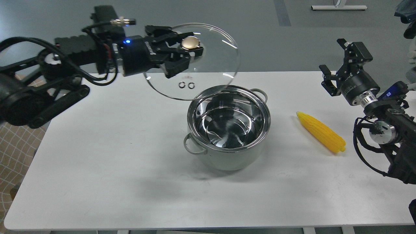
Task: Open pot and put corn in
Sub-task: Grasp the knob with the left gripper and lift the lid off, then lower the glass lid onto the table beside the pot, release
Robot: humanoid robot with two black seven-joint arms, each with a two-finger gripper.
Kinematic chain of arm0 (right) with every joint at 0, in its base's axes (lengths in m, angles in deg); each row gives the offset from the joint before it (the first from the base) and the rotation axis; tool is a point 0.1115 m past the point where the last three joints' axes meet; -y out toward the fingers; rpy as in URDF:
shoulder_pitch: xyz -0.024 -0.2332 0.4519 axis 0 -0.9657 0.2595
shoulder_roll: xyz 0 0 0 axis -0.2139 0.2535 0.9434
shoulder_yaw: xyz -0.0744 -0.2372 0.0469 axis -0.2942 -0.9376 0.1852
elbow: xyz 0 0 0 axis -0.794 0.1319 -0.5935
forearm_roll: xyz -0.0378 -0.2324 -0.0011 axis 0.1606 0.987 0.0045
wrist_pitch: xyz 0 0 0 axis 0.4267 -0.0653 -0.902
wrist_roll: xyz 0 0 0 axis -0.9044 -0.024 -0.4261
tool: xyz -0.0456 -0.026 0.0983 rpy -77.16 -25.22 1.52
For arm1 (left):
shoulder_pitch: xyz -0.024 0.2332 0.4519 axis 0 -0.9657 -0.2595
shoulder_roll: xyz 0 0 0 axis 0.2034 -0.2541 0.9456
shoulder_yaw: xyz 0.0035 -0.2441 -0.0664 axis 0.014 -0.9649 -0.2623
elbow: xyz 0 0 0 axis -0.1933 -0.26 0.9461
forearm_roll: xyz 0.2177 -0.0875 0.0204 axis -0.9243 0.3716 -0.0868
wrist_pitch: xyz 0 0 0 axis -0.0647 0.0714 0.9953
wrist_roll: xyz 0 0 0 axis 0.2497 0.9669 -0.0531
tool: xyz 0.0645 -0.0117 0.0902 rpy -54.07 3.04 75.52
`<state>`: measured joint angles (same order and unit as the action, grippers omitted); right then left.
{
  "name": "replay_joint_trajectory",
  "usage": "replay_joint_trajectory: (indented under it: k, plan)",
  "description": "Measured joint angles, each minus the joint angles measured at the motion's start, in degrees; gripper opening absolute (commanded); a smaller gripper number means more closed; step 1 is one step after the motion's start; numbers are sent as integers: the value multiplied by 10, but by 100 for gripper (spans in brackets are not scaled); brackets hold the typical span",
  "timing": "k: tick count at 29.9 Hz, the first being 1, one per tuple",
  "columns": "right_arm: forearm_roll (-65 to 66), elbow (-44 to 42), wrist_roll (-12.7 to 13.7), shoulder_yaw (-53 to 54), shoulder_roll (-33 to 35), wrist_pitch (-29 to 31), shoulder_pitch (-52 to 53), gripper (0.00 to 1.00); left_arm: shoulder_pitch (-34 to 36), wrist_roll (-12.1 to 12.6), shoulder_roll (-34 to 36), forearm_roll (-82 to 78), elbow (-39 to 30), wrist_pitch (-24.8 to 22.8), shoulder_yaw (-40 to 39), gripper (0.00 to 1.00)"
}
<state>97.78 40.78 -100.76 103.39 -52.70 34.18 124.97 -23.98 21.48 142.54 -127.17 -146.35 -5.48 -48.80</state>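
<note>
The pale grey-green pot [227, 156] stands open in the middle of the white table [97, 146], its shiny steel interior empty. My left gripper [191, 51] is shut on the gold knob of the round glass lid [214, 65] and holds the lid in the air, above and to the left of the pot. The yellow corn [321, 132] lies on the table right of the pot, pointed end toward the pot. My right gripper [332, 61] is open and empty, raised above the table's far right, behind the corn.
A checked cloth [13, 143] hangs left of the table. Grey floor lies beyond the table's far edge. Bare tabletop lies in front of and left of the pot.
</note>
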Motion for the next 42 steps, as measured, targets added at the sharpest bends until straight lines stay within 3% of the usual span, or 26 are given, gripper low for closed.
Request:
replay_joint_trajectory:
  k: [6, 11, 13, 17, 29, 32, 42]
  plan:
    - [1, 1, 0, 0, -1, 0, -2, 100, -127, 0, 73, 31, 13, 139, 5, 0]
    - [1, 1, 0, -2, -2, 0, -7, 100, -227, 0, 57, 32, 74, 235, 2, 0]
    - [1, 1, 0, -5, -2, 0, -8, 100, -242, 0, 35, 32, 103, 252, 1, 0]
    - [1, 1, 0, -8, -2, 0, -8, 100, -260, 0, -12, 31, 173, 257, 6, 0]
    - [1, 1, 0, -10, -4, -1, -9, 100, -296, 0, -117, 68, 295, 259, 8, 3]
    - [1, 1, 0, -10, -3, -1, -10, 100, -302, 0, -131, 93, 315, 259, 8, 14]
    - [1, 1, 0, -11, -5, -1, -14, 100, -305, 0, -170, 119, 365, 258, 8, 14]
